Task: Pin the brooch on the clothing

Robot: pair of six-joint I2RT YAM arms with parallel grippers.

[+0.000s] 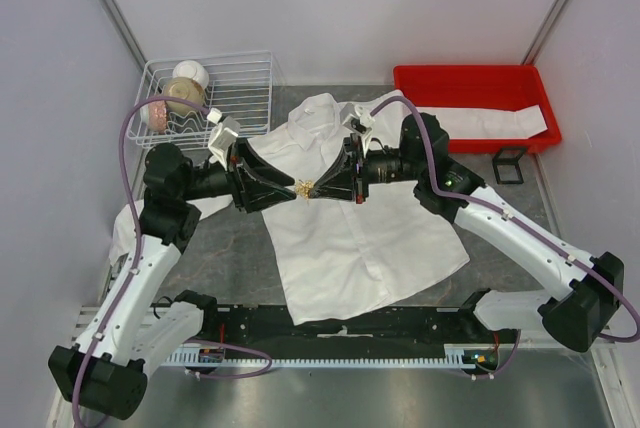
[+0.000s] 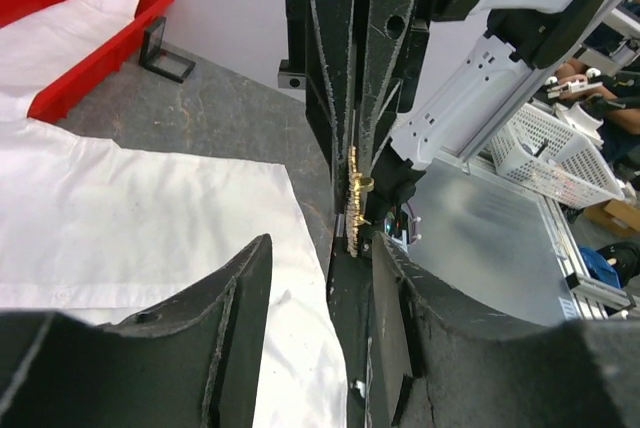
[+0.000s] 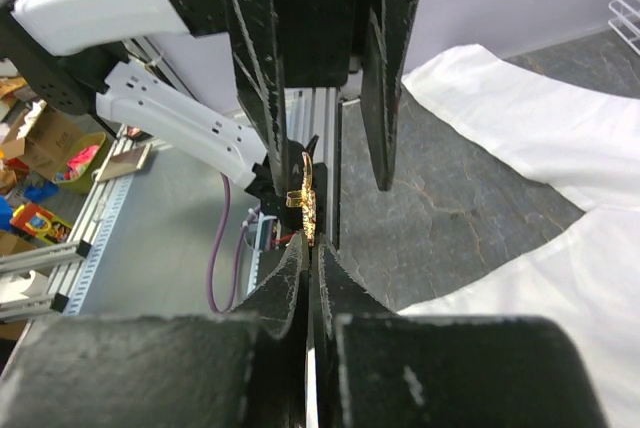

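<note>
The white collared shirt (image 1: 360,238) lies flat on the grey table, collar at the back. It also shows in the left wrist view (image 2: 150,218) and the right wrist view (image 3: 560,148). The tiny gold brooch (image 1: 305,189) is held in the air above the shirt's left chest, where both grippers meet tip to tip. My right gripper (image 1: 318,188) is shut on the brooch's lower end (image 3: 308,198), fingertips together (image 3: 311,246). My left gripper (image 1: 290,191) is partly open, its jaws on either side of the brooch (image 2: 355,198) without pinching it.
A white wire rack (image 1: 255,73) holding bowls stands at the back left. A red bin (image 1: 470,83) with a white cloth in it stands at the back right. A small black frame stand (image 1: 510,163) sits in front of the bin.
</note>
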